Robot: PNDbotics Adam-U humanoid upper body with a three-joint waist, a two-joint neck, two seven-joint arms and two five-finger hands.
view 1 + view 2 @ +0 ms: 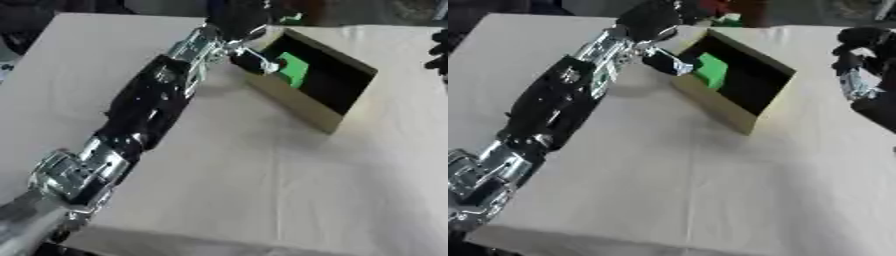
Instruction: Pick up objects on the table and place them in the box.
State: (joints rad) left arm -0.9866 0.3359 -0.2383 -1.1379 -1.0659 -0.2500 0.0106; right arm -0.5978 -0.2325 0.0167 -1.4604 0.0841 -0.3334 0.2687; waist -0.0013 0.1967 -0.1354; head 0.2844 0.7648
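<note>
Green block (710, 70) sits just over near-left rim of box (741, 112), at its open top, dark interior behind. Left hand (254, 60) right there, fingers pinching block's left side. Left arm stretches diagonally from lower-left corner across table (737, 190). Box lies askew near table's far edge, tan front wall facing camera. Wide bare tabletop in front and left of box. Right hand (859, 42) hovers at right edge, fingers curled, holding nothing, well apart from box.

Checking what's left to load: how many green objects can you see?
2: a green block at the near wall of the box, at the left hand fingertips, and another green thing in the background beyond the box. Others may be hidden behind the arm.
</note>
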